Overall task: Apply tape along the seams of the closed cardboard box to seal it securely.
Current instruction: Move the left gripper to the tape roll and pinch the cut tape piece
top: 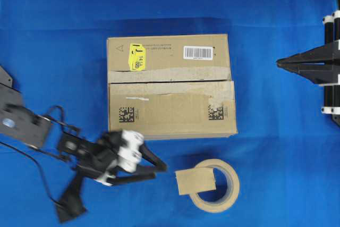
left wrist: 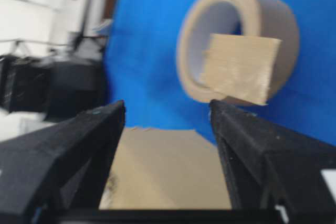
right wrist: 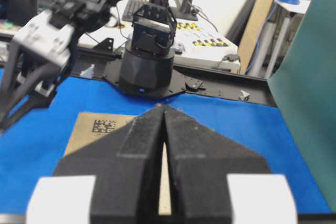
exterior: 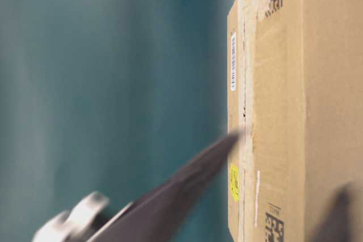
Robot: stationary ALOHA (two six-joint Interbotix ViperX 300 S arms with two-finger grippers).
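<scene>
Left gripper [top: 157, 169] spread open, empty, just left of tape [top: 195, 181]; tape lay across tape roll [top: 215, 185], below cardboard box [top: 171, 86]. Seams [top: 170, 82] untaped; right gripper [top: 279, 63] clenched, empty, well right of box.

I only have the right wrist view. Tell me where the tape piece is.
Observer: The tape lies over the near-left rim of the roll, in front of the box.
Operator: Report the left gripper.
Observer: The left gripper is open, fingertips just left of the tape, holding nothing.
Operator: Say whether the seam is covered.
Observer: The seam is bare; only pale residue lines it.
Operator: Confirm my own gripper's place.
Observer: The right gripper is shut, off the box's right side, level with the barcode label.
</scene>
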